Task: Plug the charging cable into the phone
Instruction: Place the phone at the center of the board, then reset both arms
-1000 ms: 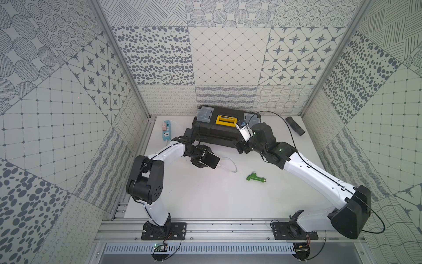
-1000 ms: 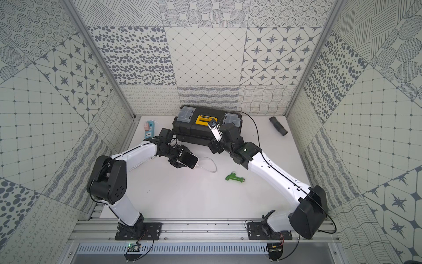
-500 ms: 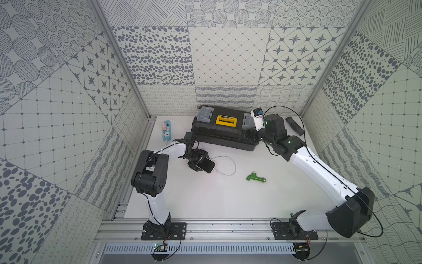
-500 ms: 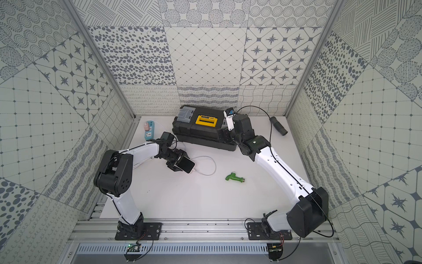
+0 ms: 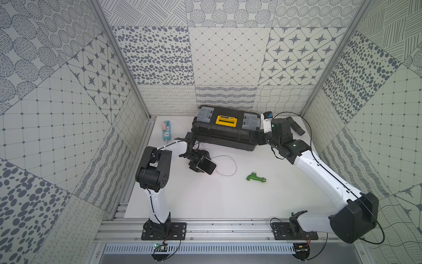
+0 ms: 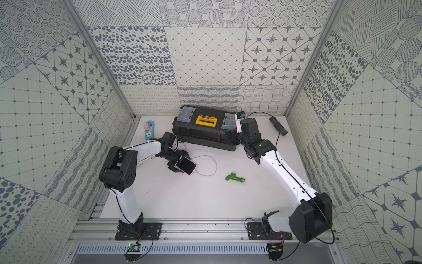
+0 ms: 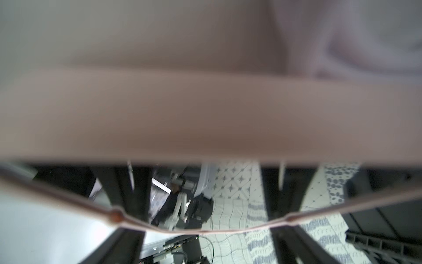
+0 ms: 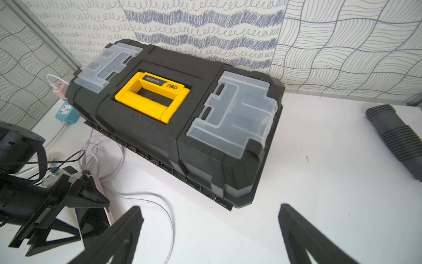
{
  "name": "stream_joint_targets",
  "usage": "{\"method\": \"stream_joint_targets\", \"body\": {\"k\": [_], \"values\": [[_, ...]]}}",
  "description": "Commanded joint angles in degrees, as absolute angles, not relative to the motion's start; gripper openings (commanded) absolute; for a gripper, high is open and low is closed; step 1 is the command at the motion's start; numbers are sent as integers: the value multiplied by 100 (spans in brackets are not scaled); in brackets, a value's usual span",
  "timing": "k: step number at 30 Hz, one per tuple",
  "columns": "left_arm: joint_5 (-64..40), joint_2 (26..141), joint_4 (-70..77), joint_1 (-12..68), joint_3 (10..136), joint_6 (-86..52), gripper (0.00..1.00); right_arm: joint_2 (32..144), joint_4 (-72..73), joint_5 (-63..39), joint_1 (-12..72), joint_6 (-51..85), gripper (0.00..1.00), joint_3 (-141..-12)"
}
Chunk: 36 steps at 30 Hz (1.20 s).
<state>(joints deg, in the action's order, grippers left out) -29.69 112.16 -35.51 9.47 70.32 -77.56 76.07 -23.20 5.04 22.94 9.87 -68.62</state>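
The phone (image 5: 207, 166) lies low over the table in both top views, black screen up, with a pale rim. My left gripper (image 5: 198, 162) stands round its far end with a finger on either side, open. In the left wrist view the phone (image 7: 205, 114) fills most of the frame as a blur, close to the left gripper (image 7: 205, 228). The charging cable (image 5: 231, 160) curves in a white loop from the phone's near end; the join is too small to make out. My right gripper (image 8: 210, 206) is open and empty beside the toolbox's right end.
A black toolbox (image 5: 225, 131) with a yellow handle stands at the back. A green plastic piece (image 5: 255, 178) lies mid-table. A dark ribbed tube (image 5: 295, 125) lies at the back right. A blue power strip (image 5: 166, 130) sits at the back left.
My right arm has moved across to the toolbox's right end. The left gripper has come nearer and lower with the phone, and its jaws have widened.
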Motion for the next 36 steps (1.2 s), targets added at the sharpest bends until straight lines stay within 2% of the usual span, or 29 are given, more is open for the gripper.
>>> {"method": "stream_joint_targets", "body": {"k": [1,9,14,22,25,29,36], "values": [[-2119,11018,-4165,945,7081,-7214,97,7423,-1992,701,2120,1278,97,-6748],[-1589,9890,-4590,956,7038,-7000,97,7380,-1880,816,1085,1926,97,-6484],[-809,9235,-5210,1058,7089,-6488,97,7303,-1682,931,294,2090,97,-6137],[531,8390,-5726,1346,7224,-5556,97,7476,-867,1109,-95,1281,97,-5396],[985,8142,-5505,1433,7181,-4994,97,7597,-32,846,-105,1026,97,-4721],[1694,7762,-4918,1473,6760,-4309,97,7636,2770,535,-92,732,97,-3176],[2151,6456,-2600,1463,5092,-3062,97,8279,4205,226,-97,629,97,-2426]]}}
